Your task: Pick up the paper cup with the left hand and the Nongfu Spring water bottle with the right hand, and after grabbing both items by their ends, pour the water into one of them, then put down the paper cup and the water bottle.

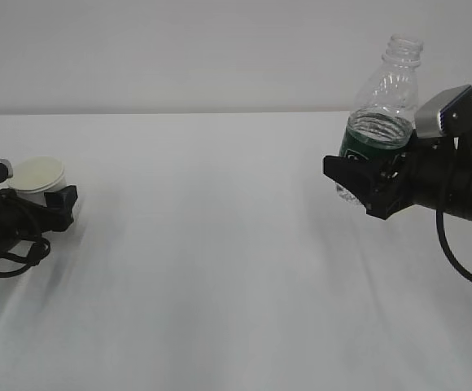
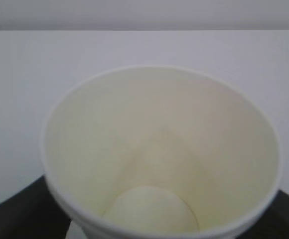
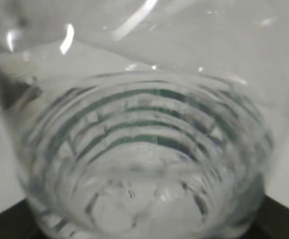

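right hand (image 1: 374, 183) gripping water bottle (image 1: 380, 110), left hand (image 1: 37, 204) around paper cup (image 1: 39, 179)

No legible text, nos. or signs anywhere. Dark green label band (image 1: 372, 147) on small clear ribbed plastic bottle (image 1: 380, 98), upper right of ext. view: too small and partly hidden to read. Seen thru bottle wall in rt wrist view: only blurred green stripes. Small plain white paper cup (image 2: 159, 159): unprinted inside.

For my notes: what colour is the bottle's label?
Dark green label, clearest in the exterior view.
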{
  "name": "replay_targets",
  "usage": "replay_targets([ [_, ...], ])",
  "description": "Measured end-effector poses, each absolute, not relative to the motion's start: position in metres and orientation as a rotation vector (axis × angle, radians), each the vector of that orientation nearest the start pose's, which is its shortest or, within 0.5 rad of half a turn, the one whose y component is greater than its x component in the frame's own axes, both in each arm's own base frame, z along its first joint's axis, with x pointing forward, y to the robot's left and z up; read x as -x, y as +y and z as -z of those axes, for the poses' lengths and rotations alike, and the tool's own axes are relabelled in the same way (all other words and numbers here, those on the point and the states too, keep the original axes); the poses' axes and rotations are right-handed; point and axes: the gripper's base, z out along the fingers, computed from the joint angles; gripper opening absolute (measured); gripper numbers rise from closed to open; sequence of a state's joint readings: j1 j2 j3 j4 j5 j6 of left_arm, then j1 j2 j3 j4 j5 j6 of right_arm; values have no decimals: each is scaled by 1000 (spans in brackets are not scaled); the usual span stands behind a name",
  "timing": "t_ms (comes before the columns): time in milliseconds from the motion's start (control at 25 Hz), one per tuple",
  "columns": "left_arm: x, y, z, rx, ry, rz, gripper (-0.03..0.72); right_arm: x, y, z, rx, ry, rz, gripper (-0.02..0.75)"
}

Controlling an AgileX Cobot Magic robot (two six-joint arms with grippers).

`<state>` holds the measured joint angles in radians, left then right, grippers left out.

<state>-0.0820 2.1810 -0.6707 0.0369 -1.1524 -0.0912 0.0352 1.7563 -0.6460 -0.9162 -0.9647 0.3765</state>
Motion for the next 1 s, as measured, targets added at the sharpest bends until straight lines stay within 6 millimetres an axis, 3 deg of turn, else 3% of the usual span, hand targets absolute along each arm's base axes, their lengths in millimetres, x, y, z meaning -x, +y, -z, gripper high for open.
replay_targets([
  [320, -337, -30, -51, -19, 1877, 135, 640, -303, 70, -170, 737, 1672, -503, 492],
  [1000, -338, -29, -50, -11, 1876, 130, 630, -303, 70, -170, 737, 1672, -503, 492],
])
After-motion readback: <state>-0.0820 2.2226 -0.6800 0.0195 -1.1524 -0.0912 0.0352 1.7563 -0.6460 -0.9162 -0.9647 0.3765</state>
